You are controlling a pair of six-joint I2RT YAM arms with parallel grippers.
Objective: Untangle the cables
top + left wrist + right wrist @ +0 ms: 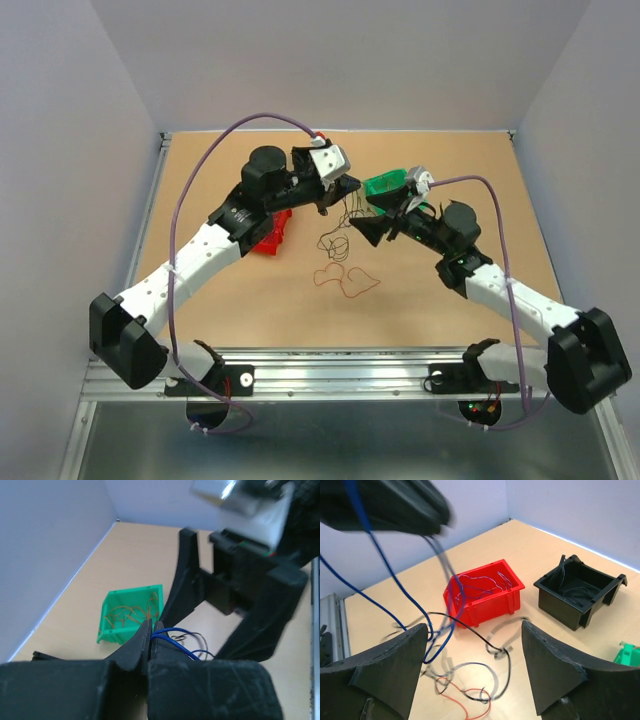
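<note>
My left gripper is shut on a thin blue cable, held above the table; in the top view it hangs over the tangle. The blue cable droops in loops from it past my right gripper's left finger. My right gripper stands open with nothing between its fingers, high above the loose cables on the table: a black one, a red one and a greyish one. In the top view the cables lie mid-table, with orange-red loops nearer the arms.
A red bin holding blue and purple wires sits left of the tangle. A black bin with dark wires stands beyond it. A green bin with orange wires sits by the right gripper.
</note>
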